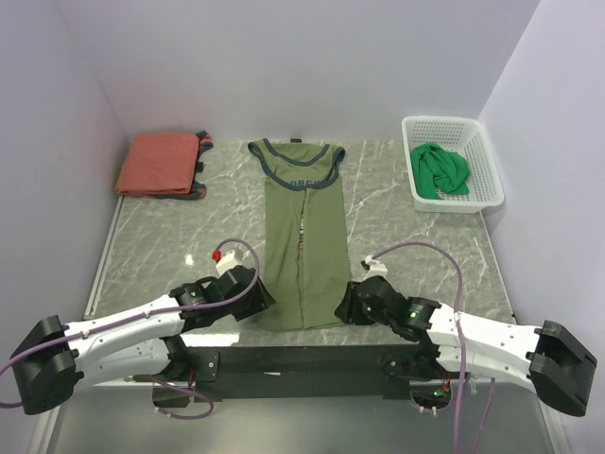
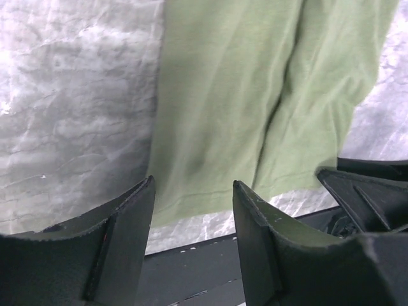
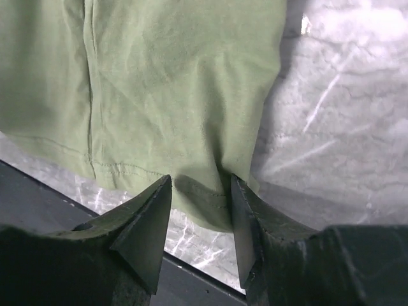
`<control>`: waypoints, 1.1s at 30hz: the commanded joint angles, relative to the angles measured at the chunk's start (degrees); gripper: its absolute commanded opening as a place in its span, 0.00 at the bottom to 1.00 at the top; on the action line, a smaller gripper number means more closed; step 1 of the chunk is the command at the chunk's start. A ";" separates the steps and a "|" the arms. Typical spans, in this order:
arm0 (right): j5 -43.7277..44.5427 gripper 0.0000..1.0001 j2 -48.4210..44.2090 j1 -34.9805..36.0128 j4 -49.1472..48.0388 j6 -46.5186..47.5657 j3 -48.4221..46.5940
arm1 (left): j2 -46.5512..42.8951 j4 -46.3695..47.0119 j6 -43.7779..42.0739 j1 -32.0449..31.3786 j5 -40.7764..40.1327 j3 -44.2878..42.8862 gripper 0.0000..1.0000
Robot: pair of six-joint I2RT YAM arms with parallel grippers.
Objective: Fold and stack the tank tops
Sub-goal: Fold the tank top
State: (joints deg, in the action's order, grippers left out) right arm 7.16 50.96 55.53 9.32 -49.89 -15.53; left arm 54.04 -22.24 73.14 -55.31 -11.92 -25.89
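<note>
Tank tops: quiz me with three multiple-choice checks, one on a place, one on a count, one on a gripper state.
1. Where is the bright green tank top?
A) in the white mesh basket
B) spread flat at the near edge
C) draped over an arm

2. How many tank tops lie on the table outside the basket?
A) one
B) two
C) three

3. The right gripper is:
A) shut on the basket
B) raised high and shut
C) open at the olive tank top's near hem

Answers:
1 A, it sits bunched inside the basket.
2 B, the olive one and the folded rust-red tank top.
3 C, its fingers stand apart either side of the hem corner.
</note>
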 commanded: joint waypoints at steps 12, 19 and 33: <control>6.37 0.52 -8.06 3.27 12.46 -6.80 -2.92 | 0.54 -1.41 3.67 -0.06 1.11 3.48 0.58; 8.05 0.54 -3.51 3.18 13.80 -4.69 -6.18 | 4.58 2.20 3.23 -0.24 2.87 4.97 0.55; 6.11 0.53 2.29 5.90 11.87 -7.15 -5.39 | 6.69 3.87 3.32 -2.61 3.84 5.50 0.36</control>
State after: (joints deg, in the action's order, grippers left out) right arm 12.56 51.72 60.20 23.27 -55.79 -19.86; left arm 59.94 -17.32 76.20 -57.25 -8.82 -21.76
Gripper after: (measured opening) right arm 0.532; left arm 0.373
